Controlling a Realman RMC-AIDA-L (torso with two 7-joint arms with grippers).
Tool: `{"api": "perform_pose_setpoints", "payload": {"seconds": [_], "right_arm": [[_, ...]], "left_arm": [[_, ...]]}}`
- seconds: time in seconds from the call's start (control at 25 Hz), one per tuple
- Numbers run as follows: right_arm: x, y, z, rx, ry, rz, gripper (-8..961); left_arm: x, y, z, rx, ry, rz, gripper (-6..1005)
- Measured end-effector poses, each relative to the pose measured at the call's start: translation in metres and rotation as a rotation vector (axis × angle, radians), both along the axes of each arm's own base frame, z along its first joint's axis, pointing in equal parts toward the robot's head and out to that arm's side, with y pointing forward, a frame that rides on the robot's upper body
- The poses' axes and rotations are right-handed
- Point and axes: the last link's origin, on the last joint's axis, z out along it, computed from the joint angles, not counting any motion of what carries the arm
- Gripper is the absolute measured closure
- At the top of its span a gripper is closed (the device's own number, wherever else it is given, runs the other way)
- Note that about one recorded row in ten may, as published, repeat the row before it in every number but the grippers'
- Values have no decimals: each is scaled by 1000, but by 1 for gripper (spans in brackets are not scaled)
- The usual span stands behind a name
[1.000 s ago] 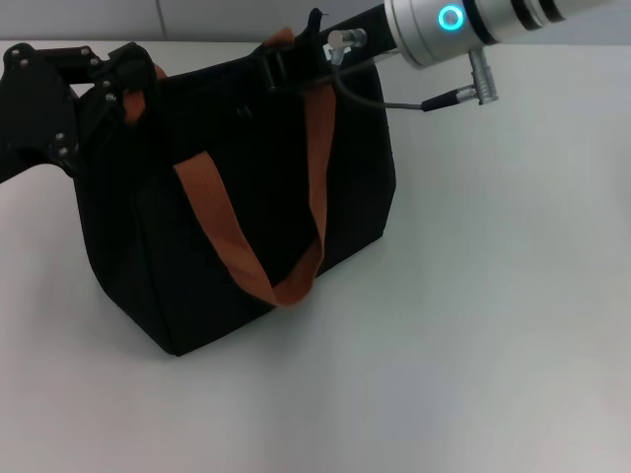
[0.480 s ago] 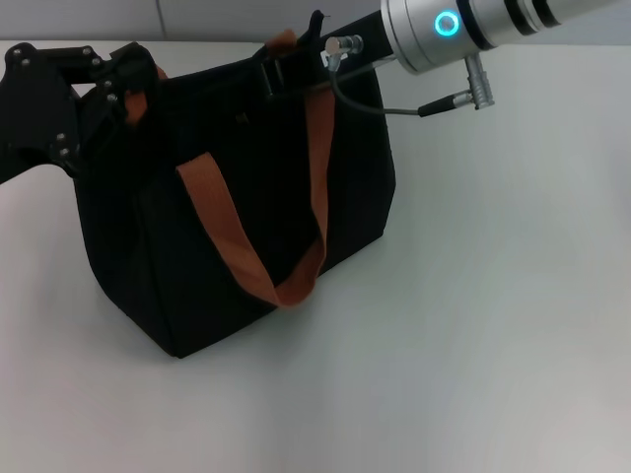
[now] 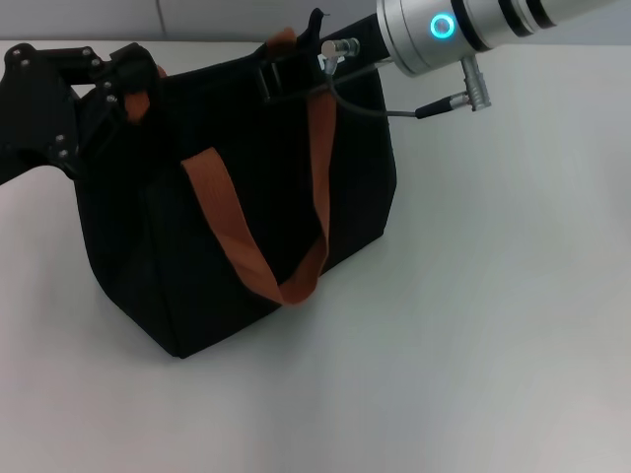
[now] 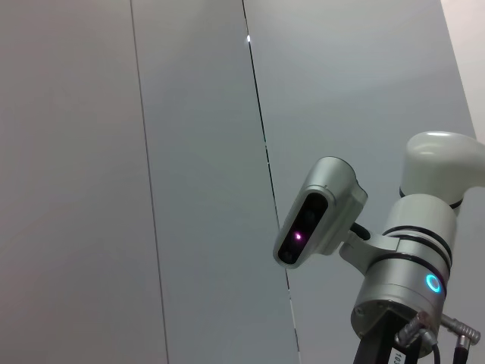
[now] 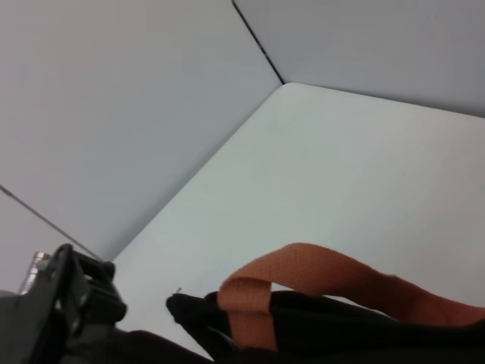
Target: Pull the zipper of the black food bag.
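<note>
On the white table (image 3: 493, 325): black food bag (image 3: 246, 217) standing upright, orange strap handles (image 3: 237, 246) draped down its near face, a second strap loop (image 5: 303, 280) arching over the top edge in the right wrist view.

Zipper: along the bag's top edge, far side; pull tab itself not made out against the black fabric and the gripper.

Right gripper (image 3: 291, 67): reaching in from the right over the top edge, at the far strap; whether apart or clamped on the tab, cannot tell.

Left gripper (image 3: 118, 84): pressed against the bag's upper left corner beside the strap end; finger state likewise hidden, cannot tell. Seems to brace the bag.

Step in hand: probably gripping the tab with the right gripper.

Risk, slip: tab sliding free if only pinched at its tip.

Risk, snag: strap webbing near the track caught under the slider, jamming it.

Risk, drag: soft bag tipping or sliding across the table if the left brace gives way while pulling sideways.

Risk, cable: grey lead (image 3: 370, 103) at the right wrist brushing the bag rim.
</note>
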Motion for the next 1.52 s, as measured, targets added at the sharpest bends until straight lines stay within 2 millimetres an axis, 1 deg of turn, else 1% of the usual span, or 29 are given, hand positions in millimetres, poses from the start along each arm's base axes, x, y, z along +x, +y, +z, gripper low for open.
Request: {"api": "perform_pose_setpoints", "payload": {"seconds": [0.16, 0.32, 0.52, 0.76, 0.88, 0.92, 0.96, 1.08, 1.12, 1.4, 1.48, 1.52], "right_arm": [[0, 2, 1, 23, -37, -12, 899], [-2, 3, 6, 82, -100, -22, 922], [-3, 2, 11, 119, -120, -35, 947], [8, 3, 19, 154, -103, -68, 955], [17, 5, 29, 186, -90, -92, 955], [23, 6, 36, 208, -86, -106, 955], [23, 6, 36, 208, -86, -106, 955], [31, 8, 44, 237, -82, -128, 955], [37, 9, 50, 254, -78, -145, 954], [43, 5, 60, 281, -52, -149, 954], [43, 2, 62, 275, -19, -128, 954], [43, -1, 66, 264, 28, -103, 954]], "left_arm": [[-1, -1, 0, 1, -2, 1, 967], [-2, -2, 2, 6, -5, 4, 967], [-3, -3, 2, 9, -7, 7, 967], [-5, -4, 4, 17, -13, 14, 967], [-5, -5, 4, 18, -13, 14, 967], [-5, -5, 4, 18, -13, 14, 967], [-5, -5, 4, 18, -13, 14, 967], [-6, -5, 5, 18, -13, 15, 967], [-6, -5, 5, 18, -13, 16, 967], [-8, -6, 5, 20, -13, 24, 967], [-8, -7, 5, 21, -12, 26, 967], [-9, -7, 4, 24, -12, 30, 967]]}}
